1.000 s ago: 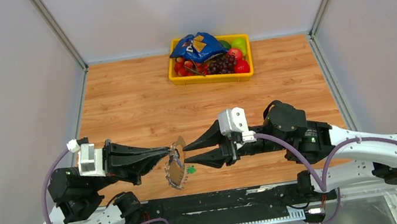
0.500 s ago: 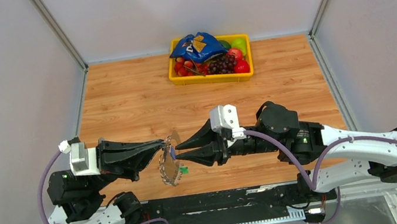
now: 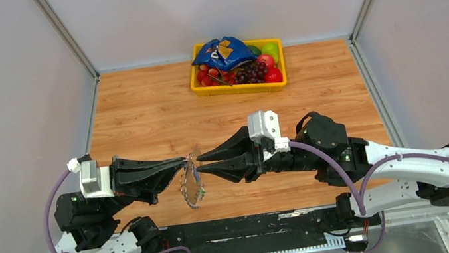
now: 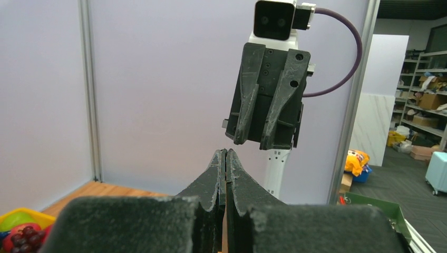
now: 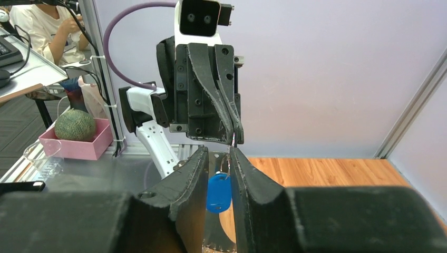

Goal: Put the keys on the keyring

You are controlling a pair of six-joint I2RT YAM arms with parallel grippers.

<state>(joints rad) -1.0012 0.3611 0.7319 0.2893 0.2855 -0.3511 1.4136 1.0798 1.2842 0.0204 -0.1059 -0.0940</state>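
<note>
My left gripper (image 3: 185, 162) is shut on the top of the keyring (image 3: 190, 190), a thin hoop fringed with small silver keys that hangs below its tips, above the table's near edge. In the left wrist view its jaws (image 4: 225, 152) are pressed together. My right gripper (image 3: 199, 162) faces it tip to tip. Its jaws (image 5: 219, 150) are closed down to a narrow gap. A key with a blue plastic head (image 5: 217, 191) fills that gap and hangs on a small wire loop. The keyring's jagged lower edge (image 5: 221, 245) shows below. The green key is partly hidden.
A yellow basket (image 3: 236, 90) with fruit and a blue snack bag (image 3: 224, 51) stands at the back middle of the wooden table. Grey walls close in the left, right and back sides. Both arms stretch across the near edge.
My right gripper moved left to the keyring and its jaws narrowed a little to a small gap round the blue key. My left gripper with the keyring shifted slightly left.
</note>
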